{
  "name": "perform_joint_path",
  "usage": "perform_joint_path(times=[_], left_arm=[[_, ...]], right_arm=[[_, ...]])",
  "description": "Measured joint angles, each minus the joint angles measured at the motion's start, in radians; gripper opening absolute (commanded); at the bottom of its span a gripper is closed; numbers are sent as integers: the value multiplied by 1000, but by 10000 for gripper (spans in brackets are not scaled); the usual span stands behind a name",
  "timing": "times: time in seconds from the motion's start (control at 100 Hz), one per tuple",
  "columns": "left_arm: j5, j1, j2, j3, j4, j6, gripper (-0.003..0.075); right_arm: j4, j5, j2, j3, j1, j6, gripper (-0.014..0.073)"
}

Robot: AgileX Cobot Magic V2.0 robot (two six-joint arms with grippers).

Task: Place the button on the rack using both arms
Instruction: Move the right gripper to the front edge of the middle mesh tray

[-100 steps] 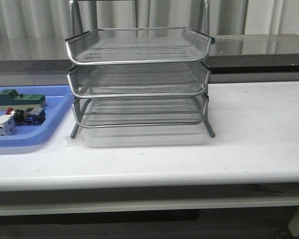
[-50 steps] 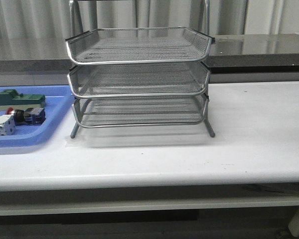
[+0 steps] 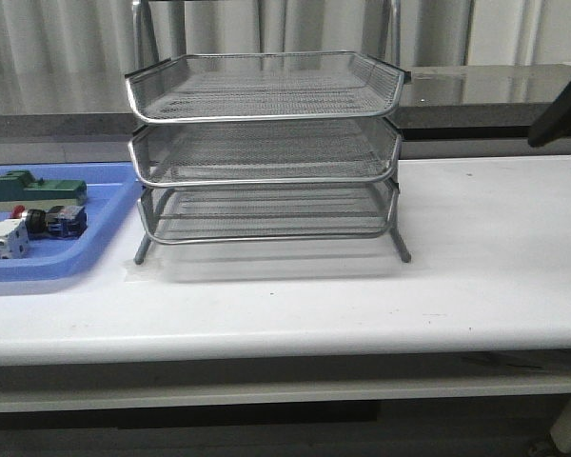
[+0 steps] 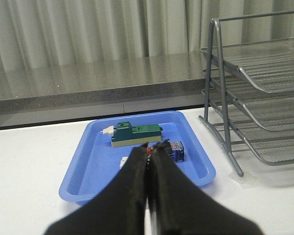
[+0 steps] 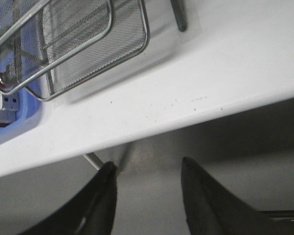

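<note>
The button [image 3: 49, 221] lies on its side in the blue tray [image 3: 107, 202], left of the rack [image 3: 266, 117]. This three-tier wire-mesh rack stands mid-table with nothing in its tiers. In the left wrist view my left gripper [image 4: 149, 146] is shut and holds nothing. It hangs short of the tray [image 4: 90, 169], and its tips hide part of the button [image 4: 177, 150]. My right gripper [image 5: 148, 166] is open and holds nothing. It is off the table's front edge, over the floor, with the rack [image 5: 88, 44] beyond it.
A green block component [image 3: 38, 188] and a white boxy component [image 3: 2, 240] share the blue tray with the button. Part of the right arm [image 3: 561, 107] shows dark at the right edge of the front view. A grey counter [image 4: 88, 83] runs behind the table.
A dark part of the right arm has come into the front view at the right edge. The button, tray and rack have not moved.
</note>
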State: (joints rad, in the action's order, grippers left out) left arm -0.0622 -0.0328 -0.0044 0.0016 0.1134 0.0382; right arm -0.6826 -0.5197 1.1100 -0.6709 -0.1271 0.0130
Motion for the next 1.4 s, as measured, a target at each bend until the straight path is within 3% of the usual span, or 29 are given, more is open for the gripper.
perform_joint_path(times=[0.38,0.75,1.4], left_arm=[[0,0,0,0,0,0,-20],[0,0,0,0,0,0,-20],[0,0,0,0,0,0,-20]], right_arm=[[-136,152,193,-48,-71,-98,373],[-237,166,428,-241,-89,-210,373],[-297,160,681,-460,-89,-225,372]])
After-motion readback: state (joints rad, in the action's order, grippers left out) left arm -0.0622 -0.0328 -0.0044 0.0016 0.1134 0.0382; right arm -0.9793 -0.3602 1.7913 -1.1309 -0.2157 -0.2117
